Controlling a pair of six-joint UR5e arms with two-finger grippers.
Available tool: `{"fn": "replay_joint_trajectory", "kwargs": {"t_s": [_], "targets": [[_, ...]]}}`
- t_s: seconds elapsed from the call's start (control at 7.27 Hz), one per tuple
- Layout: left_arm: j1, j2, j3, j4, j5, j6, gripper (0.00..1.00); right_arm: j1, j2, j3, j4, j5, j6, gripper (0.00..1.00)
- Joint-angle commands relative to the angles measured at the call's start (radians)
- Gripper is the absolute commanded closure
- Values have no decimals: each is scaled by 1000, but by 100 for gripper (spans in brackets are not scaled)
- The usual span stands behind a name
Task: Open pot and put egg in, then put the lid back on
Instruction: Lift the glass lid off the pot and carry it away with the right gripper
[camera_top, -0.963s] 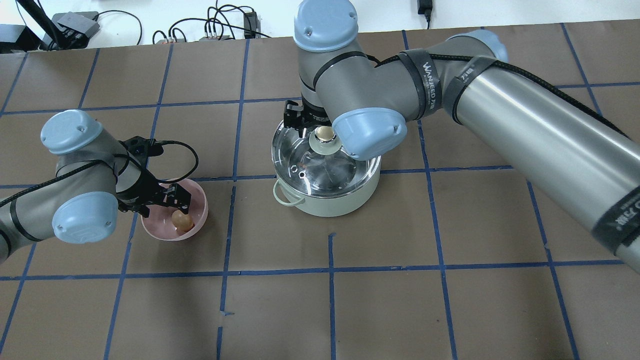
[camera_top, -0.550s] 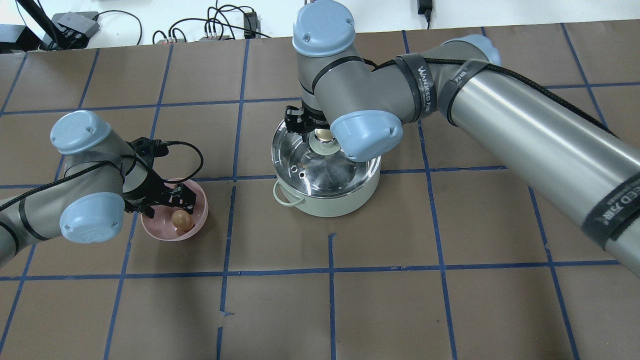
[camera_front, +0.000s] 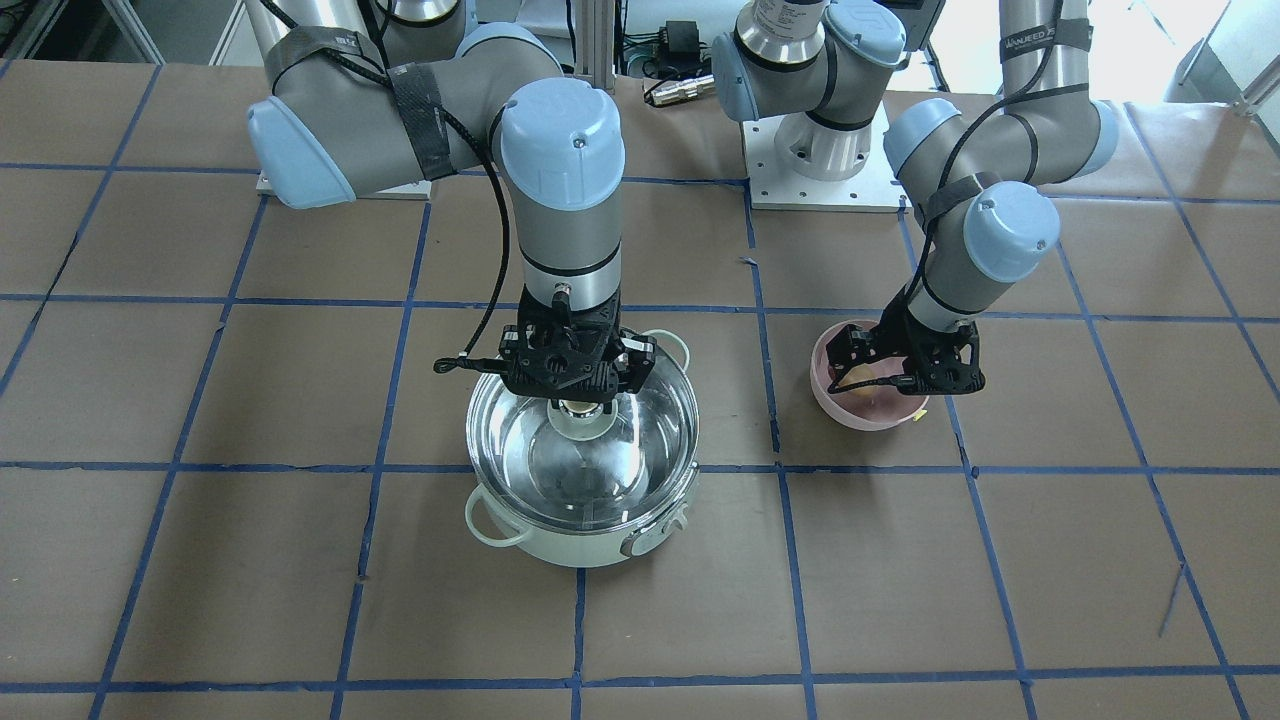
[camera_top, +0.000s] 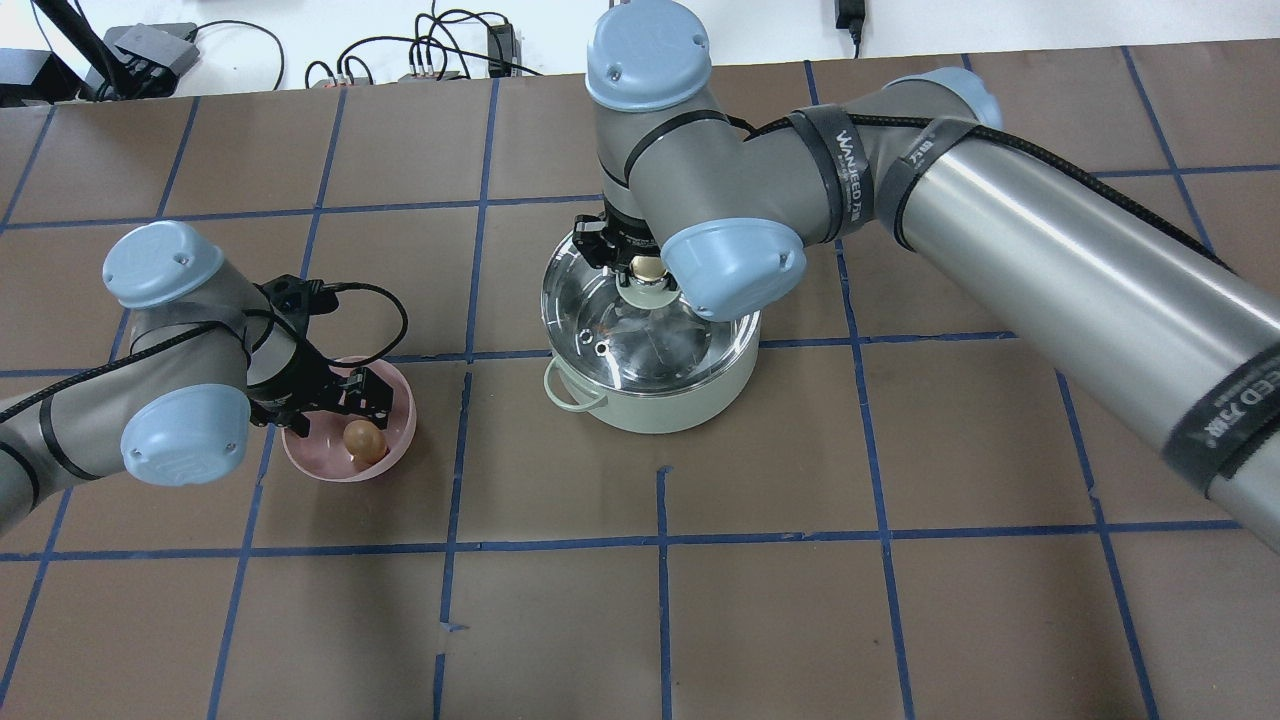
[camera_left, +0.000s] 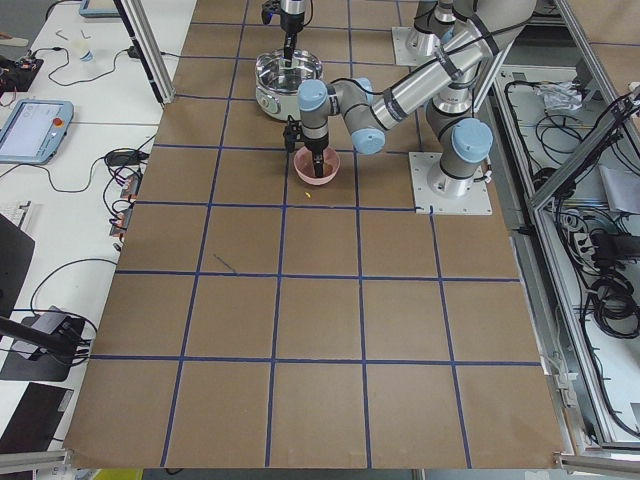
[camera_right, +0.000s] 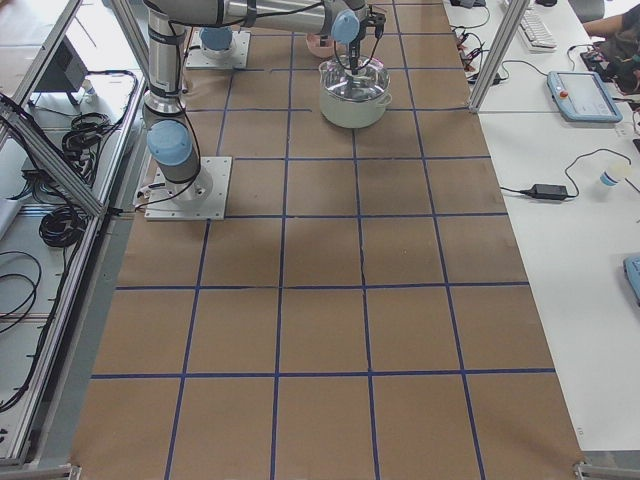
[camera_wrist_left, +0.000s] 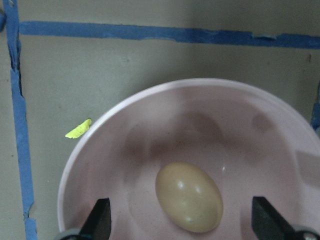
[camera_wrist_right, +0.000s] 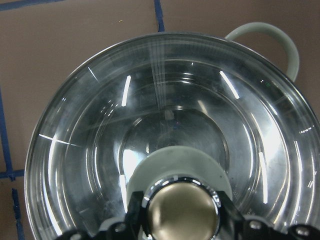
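Mint-white enamel marks the pot (camera_top: 660, 405), which stands on the brown paper table (camera_top: 900, 450), inside its grid of blue tape. The glass lid (camera_top: 600, 330) covers the pot's mouth, and I can see the steel interior through it. I cannot tell whether its rim rests on the pot or hangs just above it.

My right gripper (camera_front: 582, 400) comes straight down on the lid's centre. In the right wrist view its black fingers (camera_wrist_right: 135, 212) press against both sides of the beige-gold knob (camera_wrist_right: 182, 212), so I read that as a firm clasp on the lid.

Off to the robot's left, well apart from the pot, sits the pink bowl (camera_top: 400, 400) with the egg (camera_top: 362, 440) lying loose on its bottom. My left gripper (camera_front: 905, 370) hangs over the bowl with its fingertips (camera_wrist_left: 100, 220) spread wide to either side of the egg, touching neither egg nor bowl.

A small yellow scrap (camera_wrist_left: 79, 129) lies on the paper just outside the bowl's rim.

The only writing I can read is on a black strap (camera_top: 860, 165) around the right arm: white letters that look like "WANJEED", followed by characters too small to make out.
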Motion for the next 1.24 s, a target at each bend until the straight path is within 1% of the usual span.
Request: {"fn": "replay_joint_trajectory", "kwargs": {"t_s": [0.0,0.14,0.28,0.41,0.55,0.69,0.83,1.1], "targets": [[0,-31,2,3,-1,-1,2,-28,-37,-21,34,-7,-43,68],[-2,-62,2,33,-1,-13,3,-72,-76,-34,89,-7,-95,68],[-3,-63,2,40,1,-15,3,-145,-119,-42,131,5,-144,68],[-5,-65,2,40,-1,-15,3,-223,-171,-42,181,46,-163,68],[-8,-65,2,43,-1,-15,12,-291,-207,-42,227,56,-239,68],[-9,-65,2,43,-1,-15,29,-337,-230,-41,269,54,-285,68],[-9,-65,2,43,-1,-15,43,-364,-241,-33,286,41,-336,68],[-12,-63,3,43,-1,-15,64,-391,-255,-30,301,44,-355,68]]}}
